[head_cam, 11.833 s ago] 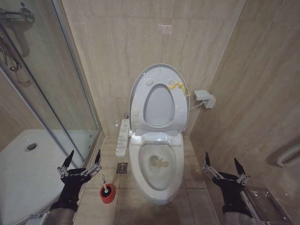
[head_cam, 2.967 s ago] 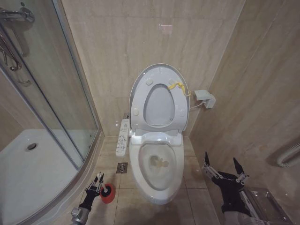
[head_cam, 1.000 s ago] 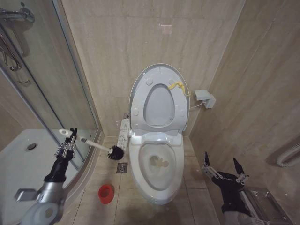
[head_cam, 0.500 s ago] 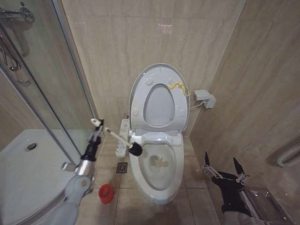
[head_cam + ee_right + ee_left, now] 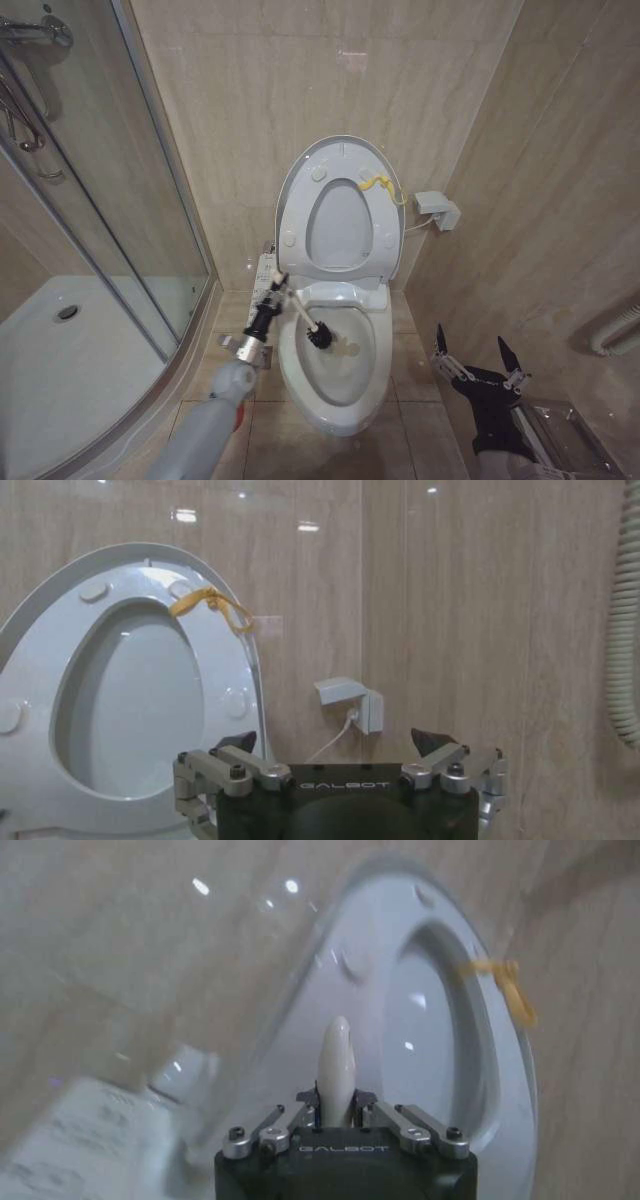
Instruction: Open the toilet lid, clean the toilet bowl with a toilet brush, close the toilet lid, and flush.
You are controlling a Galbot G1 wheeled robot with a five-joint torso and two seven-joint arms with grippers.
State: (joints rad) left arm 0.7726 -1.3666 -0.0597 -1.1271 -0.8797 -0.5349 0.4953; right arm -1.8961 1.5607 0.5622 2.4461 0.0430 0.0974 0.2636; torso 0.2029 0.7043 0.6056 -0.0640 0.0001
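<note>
The toilet lid stands upright against the wall with the ring seat raised against it, a yellow tag near its top. Below it the toilet bowl lies uncovered. My left gripper is at the bowl's left rim, shut on the thin white handle of the toilet brush, whose dark head hangs inside the bowl. The left wrist view shows the left gripper clamped on the handle, with the lid behind. My right gripper waits open at the lower right, and the right gripper faces the wall corner right of the lid.
A glass shower enclosure and its white tray take up the left. The button panel runs along the bowl's left side. A wall socket sits right of the lid. Tiled walls close in behind and to the right.
My left arm has swung the brush to the right, from beside the bowl's left rim to inside the bowl. The right arm has not moved.
</note>
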